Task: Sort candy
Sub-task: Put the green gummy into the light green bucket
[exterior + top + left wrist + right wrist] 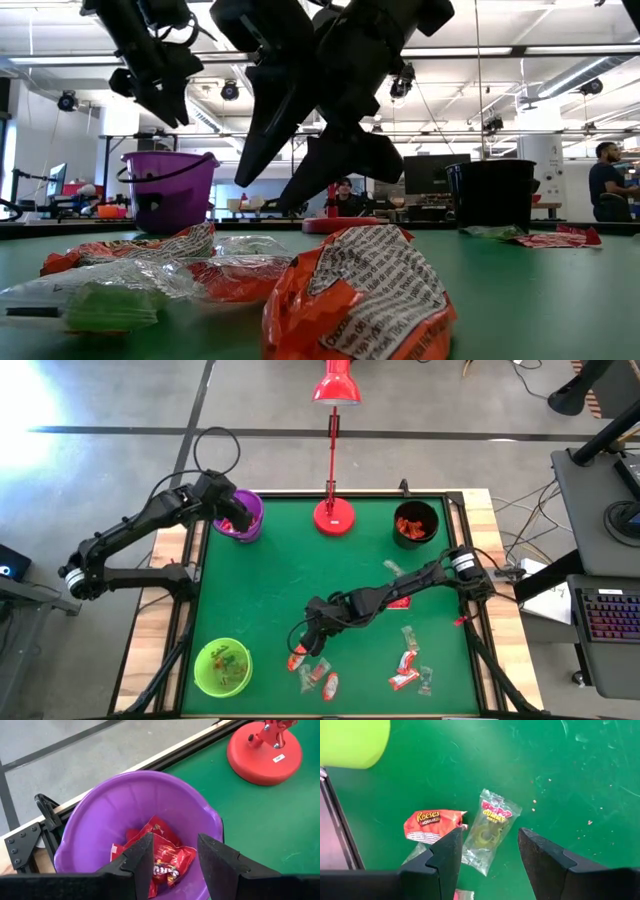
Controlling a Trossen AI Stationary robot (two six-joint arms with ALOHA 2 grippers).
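Wrapped candy lies loose on the green table. An orange Reese's piece and a clear-wrapped gummy piece lie side by side near the front. My right gripper hangs open above them, pointing down at a slant, touching neither. More candy lies to the right. My left gripper hovers open over the purple bucket at the far left. Red-wrapped candy lies in the bucket's bottom, below the fingers.
A lime-green bowl with a few sweets stands at the near left. A black cup holding orange candy is at the far right. The red lamp base stands at the far middle. People show in the room behind.
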